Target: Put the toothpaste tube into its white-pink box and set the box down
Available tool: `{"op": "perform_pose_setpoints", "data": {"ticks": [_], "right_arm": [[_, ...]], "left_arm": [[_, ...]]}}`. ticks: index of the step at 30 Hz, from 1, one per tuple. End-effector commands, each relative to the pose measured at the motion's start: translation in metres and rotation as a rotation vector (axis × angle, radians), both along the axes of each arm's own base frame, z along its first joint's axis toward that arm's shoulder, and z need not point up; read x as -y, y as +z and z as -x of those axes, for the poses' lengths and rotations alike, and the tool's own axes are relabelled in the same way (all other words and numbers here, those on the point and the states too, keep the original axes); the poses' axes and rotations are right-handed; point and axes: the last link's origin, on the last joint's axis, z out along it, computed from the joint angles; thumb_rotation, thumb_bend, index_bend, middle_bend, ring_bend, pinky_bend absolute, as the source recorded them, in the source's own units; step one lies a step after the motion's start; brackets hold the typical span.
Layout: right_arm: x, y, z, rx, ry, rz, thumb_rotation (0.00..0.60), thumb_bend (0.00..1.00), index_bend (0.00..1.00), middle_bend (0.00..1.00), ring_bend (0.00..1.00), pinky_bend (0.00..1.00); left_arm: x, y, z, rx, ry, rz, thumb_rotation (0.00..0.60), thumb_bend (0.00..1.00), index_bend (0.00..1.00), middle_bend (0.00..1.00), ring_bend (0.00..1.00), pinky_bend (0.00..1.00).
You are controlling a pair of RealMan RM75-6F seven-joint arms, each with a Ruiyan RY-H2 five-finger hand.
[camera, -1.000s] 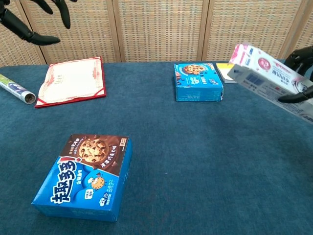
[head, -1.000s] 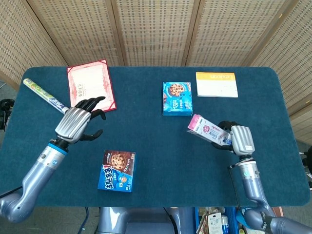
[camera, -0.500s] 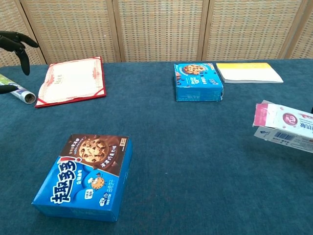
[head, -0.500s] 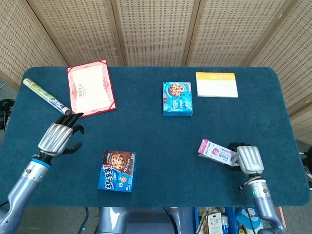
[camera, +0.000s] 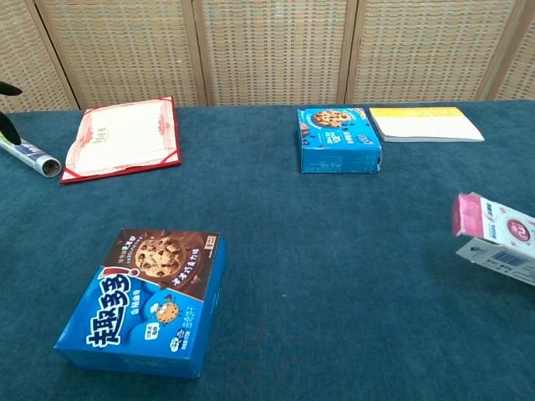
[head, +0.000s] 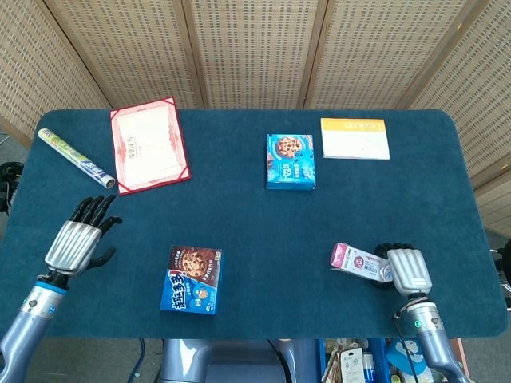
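White-pink box (head: 358,262) (right hand (head: 406,271))

box (head: 358,261) lowered tableward, left hand (head: 76,242) withdrawn

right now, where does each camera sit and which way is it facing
Head view: high above the near table edge, looking steeply down on the dark blue table; shows the left hand open and the right hand holding the white-pink toothpaste box, plus both forearms.
Chest view: low at the near edge, looking forward across the table to the wicker screen; only two dark fingertips of the left hand show at the left border.
Both share the toothpaste box, the blue cookie box with brown top and the red-bordered certificate.
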Motion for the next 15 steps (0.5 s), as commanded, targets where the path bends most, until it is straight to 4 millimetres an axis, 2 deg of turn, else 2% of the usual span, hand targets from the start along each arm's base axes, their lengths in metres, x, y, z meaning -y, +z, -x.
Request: {"op": "perform_pose_setpoints", "data": {"ticks": [1,4,5,7,8,9,11,15], "right_arm": [[-0.003,-0.001,0.003,-0.011,-0.010,-0.017,0.600,0.11,0.52,0.35,0.30,0.24],[-0.006,-0.002,0.006,-0.033,-0.025,-0.051,0.600,0.11,0.42,0.25,0.19,0.14],[-0.008,-0.003,0.007,-0.039,-0.029,-0.063,0.600,0.11,0.35,0.18,0.11,0.08],[-0.011,-0.005,0.010,-0.047,-0.044,-0.093,0.600,0.11,0.21,0.05,0.02,0.01],[-0.012,-0.006,0.012,-0.052,-0.056,-0.117,0.600,0.10,0.13,0.01,0.00,0.00],[-0.013,-0.006,0.014,-0.056,-0.067,-0.138,0.600,0.09,0.07,0.00,0.00,0.00],[-0.014,-0.006,0.014,-0.058,-0.078,-0.155,0.600,0.07,0.01,0.00,0.00,0.00],[-0.014,-0.005,0.014,-0.047,-0.075,-0.148,0.600,0.01,0.00,0.00,0.00,0.00]], "left_arm": [[0.004,-0.002,0.006,-0.008,0.010,0.000,0.600,0.32,0.29,0.00,0.02,0.04],[0.008,-0.003,0.014,-0.013,0.022,-0.001,0.600,0.32,0.27,0.00,0.01,0.03],[0.010,-0.003,0.016,-0.015,0.025,-0.001,0.600,0.32,0.26,0.00,0.00,0.02],[0.011,-0.003,0.021,-0.019,0.033,-0.002,0.600,0.32,0.22,0.00,0.00,0.01],[0.012,-0.003,0.025,-0.023,0.044,0.001,0.600,0.31,0.19,0.00,0.00,0.00],[0.012,-0.003,0.027,-0.025,0.053,0.002,0.600,0.29,0.17,0.00,0.00,0.00],[0.012,-0.002,0.029,-0.027,0.060,0.002,0.600,0.27,0.13,0.00,0.00,0.00],[0.012,-0.003,0.036,-0.034,0.084,0.011,0.600,0.24,0.02,0.00,0.00,0.00]]}}
